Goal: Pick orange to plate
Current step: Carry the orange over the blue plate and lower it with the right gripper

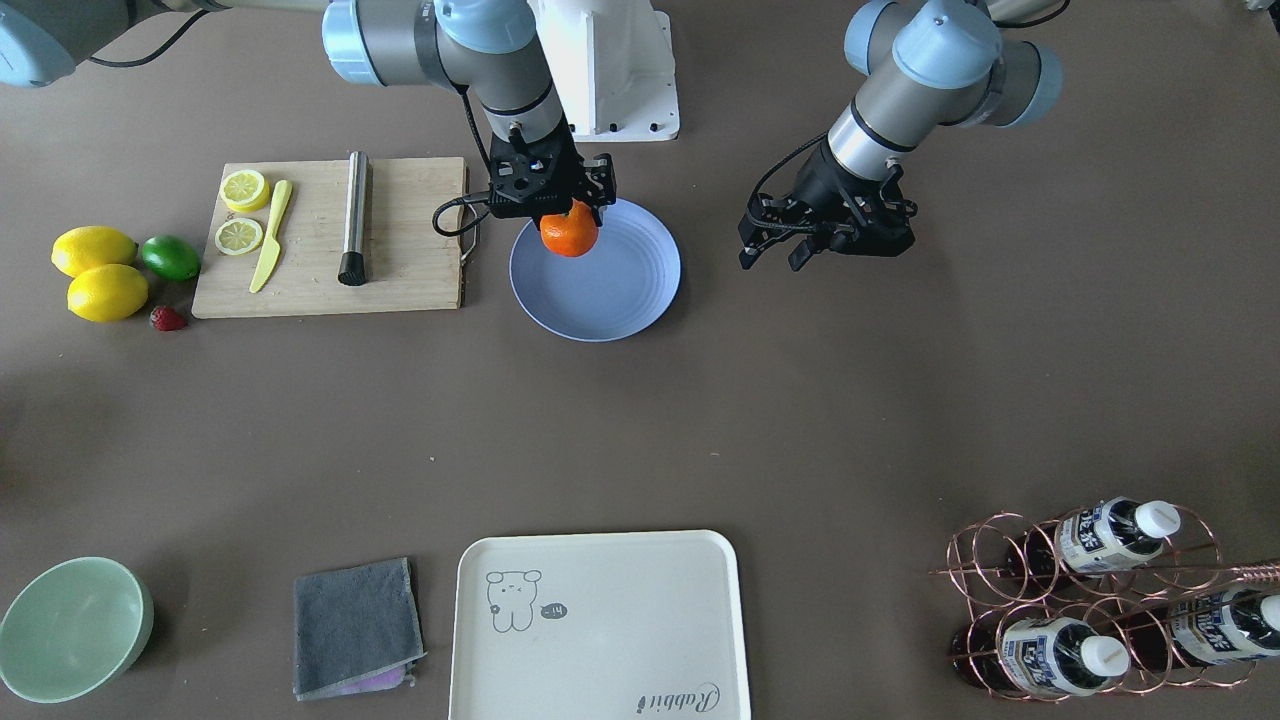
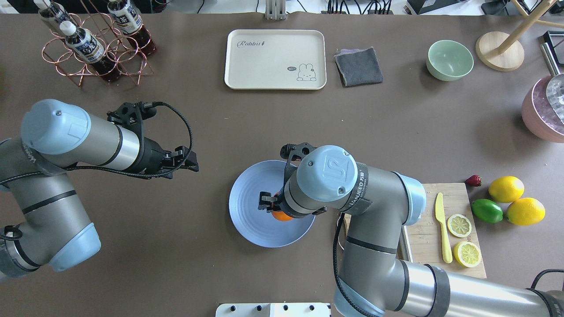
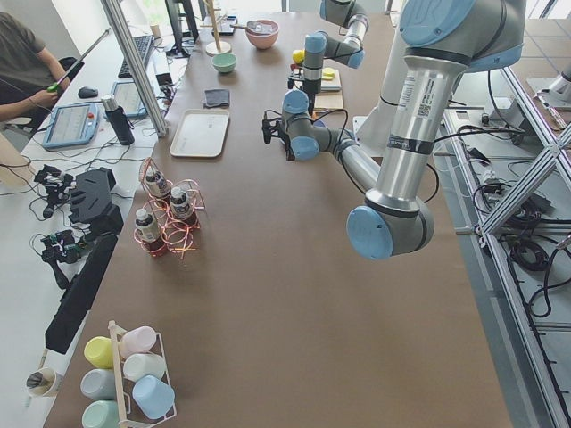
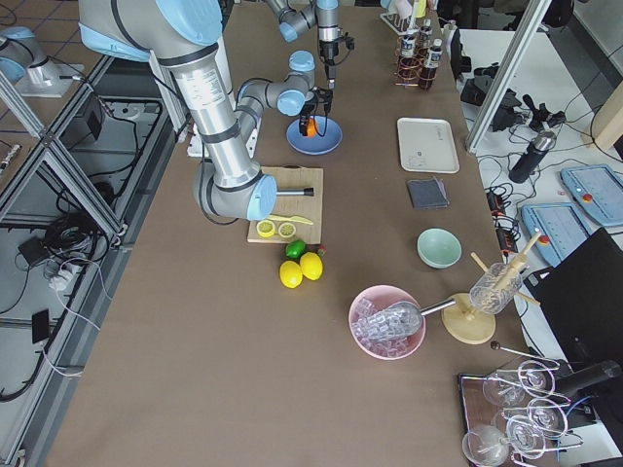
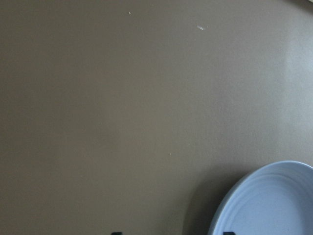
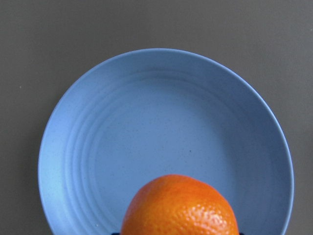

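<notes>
**Front-facing view.** The right gripper (image 1: 563, 200) is clamping the orange (image 1: 570, 233). Its fingers are mostly hiding behind the fruit and the black housing. The orange is hanging over the robot-side part of the plate (image 1: 610, 295); contact with the plate cannot be told here. The left gripper (image 1: 771, 258) is hovering well apart from the plate, fingers spread, gripping nothing. The cutting board (image 1: 400, 265) is lying just beside the plate. A wide stretch of brown worktop (image 1: 800, 420) is running from the plate to the tray (image 1: 600, 600).

**Overhead view.** The right arm's wrist is covering nearly all of the orange, and only a sliver is showing over the plate. The pink tub (image 2: 539, 119) is being cut off by the frame edge. The bottle rack (image 2: 94, 57) is standing at the far corner.

**Left side view.** Both grippers are showing far off and small, so their states are unreadable there.

**Right side view.** The orange is showing as a bright spot over the plate.

**Left wrist view.** Mostly worktop. A plate segment is entering at the lower corner, and two dark fingertips are sitting apart at the bottom edge.

**Right wrist view.** The orange is filling the bottom centre, cut off by the frame. The plate is lying beneath it with worktop all round the visible rim. The fingers are hidden.
</notes>
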You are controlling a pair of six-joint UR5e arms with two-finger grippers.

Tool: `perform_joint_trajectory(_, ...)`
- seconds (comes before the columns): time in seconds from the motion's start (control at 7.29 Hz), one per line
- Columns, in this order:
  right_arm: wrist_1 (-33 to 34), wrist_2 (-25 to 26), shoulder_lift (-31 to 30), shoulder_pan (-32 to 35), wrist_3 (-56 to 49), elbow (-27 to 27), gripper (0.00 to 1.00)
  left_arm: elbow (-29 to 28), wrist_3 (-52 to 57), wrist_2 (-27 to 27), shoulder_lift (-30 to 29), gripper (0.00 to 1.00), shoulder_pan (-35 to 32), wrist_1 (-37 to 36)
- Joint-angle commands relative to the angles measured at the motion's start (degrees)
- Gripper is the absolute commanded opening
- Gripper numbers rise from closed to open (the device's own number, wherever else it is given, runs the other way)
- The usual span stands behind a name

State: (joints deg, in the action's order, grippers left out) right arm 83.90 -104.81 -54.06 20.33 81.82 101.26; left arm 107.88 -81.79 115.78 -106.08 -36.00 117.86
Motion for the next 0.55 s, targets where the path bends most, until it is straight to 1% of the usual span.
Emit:
perform_joint_trajectory(0.0,-0.40,1.27,1.58,-0.64,-0.35,-4.20,0.00,-0.29,0.40,0.41,-0.26,0.75,0.14,0.01)
perform_joint_trajectory(0.41,-0.49,1.63,2.64,-0.99,-0.35,-6.93,0.00,-0.04,0.40,0.41,-0.18,0.76,0.23,0.01)
